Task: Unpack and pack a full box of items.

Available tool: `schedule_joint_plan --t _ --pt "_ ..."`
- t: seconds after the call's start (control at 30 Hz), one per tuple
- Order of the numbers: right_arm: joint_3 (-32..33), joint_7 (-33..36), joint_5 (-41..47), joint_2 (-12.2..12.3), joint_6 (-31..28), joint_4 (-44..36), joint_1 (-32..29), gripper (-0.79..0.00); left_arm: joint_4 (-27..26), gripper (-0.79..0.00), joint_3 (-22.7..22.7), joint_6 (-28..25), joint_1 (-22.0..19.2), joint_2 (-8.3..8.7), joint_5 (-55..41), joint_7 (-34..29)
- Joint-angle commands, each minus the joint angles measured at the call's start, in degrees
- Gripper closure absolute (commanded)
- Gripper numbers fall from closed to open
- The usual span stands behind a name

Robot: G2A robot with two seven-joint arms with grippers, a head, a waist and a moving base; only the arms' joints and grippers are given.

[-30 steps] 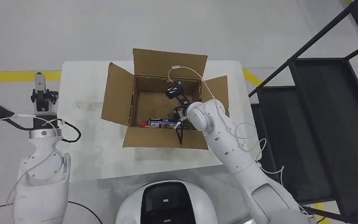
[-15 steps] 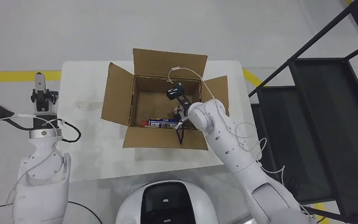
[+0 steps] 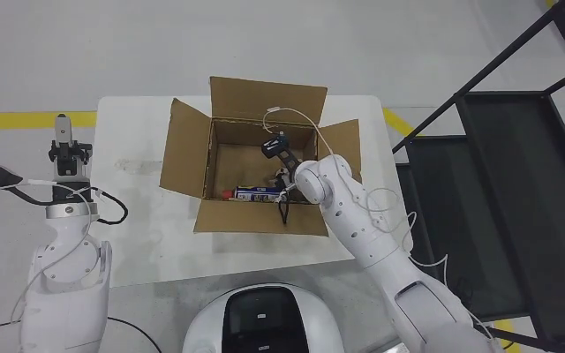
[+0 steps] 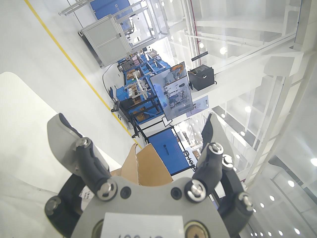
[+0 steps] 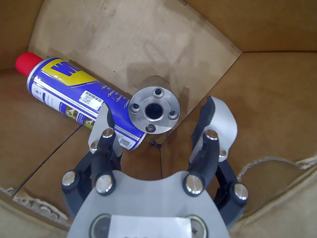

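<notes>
Indoors, white table (image 3: 141,221), grey floor (image 3: 265,40) — right end effector (image 5: 158,104) spread wide, empty, inside cardboard box (image 3: 265,94).

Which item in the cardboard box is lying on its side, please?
The blue-and-yellow spray can with a red cap; the silver metal flange stands on end.

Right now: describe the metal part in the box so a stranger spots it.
Look in the open brown cardboard box on the white table. Beside the base of the blue-and-yellow, red-capped spray can lying there sits a round silver metal flange. It alone is bare metal, with a central bore ringed by four holes.
</notes>
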Motion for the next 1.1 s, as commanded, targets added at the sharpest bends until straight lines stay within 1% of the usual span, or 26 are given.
schedule_joint_plan --t 0.0,0.07,0.2,0.27,0.33,0.37,0.4,0.47,0.57,0.6,0.63,0.9,0.97,1.07 --pt "-0.3 -0.4 0.3 -0.1 0.3 1.3 0.6 -0.668 0.0 -0.785 0.0 0.0 0.0 0.0 0.0 0.0" --pt "-0.5 -0.6 1.3 -0.3 0.6 2.5 1.1 -0.668 0.0 -0.785 0.0 0.0 0.0 0.0 0.0 0.0" --pt "-1.4 -1.8 2.1 -0.7 0.9 5.7 2.6 -0.643 0.0 -0.785 0.0 0.0 0.0 0.0 0.0 0.0" --pt "-1.6 -1.8 2.8 -0.9 1.0 6.7 3.1 -0.616 0.0 -0.785 0.0 0.0 0.0 0.0 0.0 0.0" --pt "-1.9 -2.1 3.2 -1.0 1.1 7.7 3.7 -0.508 0.0 -0.785 0.0 0.0 0.0 0.0 0.0 0.0" --pt "-2.0 -2.2 3.3 -1.1 1.1 8.2 3.9 -0.403 0.0 -0.785 0.0 0.0 0.0 0.0 0.0 0.0" --pt "-2.0 -2.3 3.4 -1.1 1.0 8.5 4.1 -0.345 0.0 -0.785 0.0 0.0 0.0 0.0 0.0 0.0" --pt "-2.0 -2.2 3.7 -1.1 1.0 8.8 4.3 -0.28 0.0 -0.785 0.0 0.0 0.0 0.0 0.0 0.0" --pt "-1.5 -1.6 4.3 -1.0 0.9 8.3 4.4 -0.105 0.0 -0.785 0.0 0.0 0.0 0.0 0.0 0.0" --pt "-1.3 -1.5 4.3 -1.0 0.8 8.1 4.4 -0.018 0.0 -0.785 0.0 0.0 0.0 0.0 0.0 0.0" --pt "-1.2 -1.4 4.5 -0.9 0.7 7.9 4.4 0.0 0.0 -0.785 0.0 0.0 0.0 0.0 0.0 0.0" --pt "1.4 1.5 5.0 0.0 -0.2 1.9 3.3 0.0 0.0 -0.785 0.0 0.0 0.0 0.0 0.0 0.0" --pt "2.7 2.1 5.3 0.3 0.2 -1.1 2.9 0.0 0.0 -0.785 0.0 0.0 0.0 0.0 0.0 0.0" --pt "5.1 5.4 6.3 0.9 0.9 -6.9 2.7 0.0 0.0 -0.785 0.0 0.0 0.0 0.0 0.0 0.0"
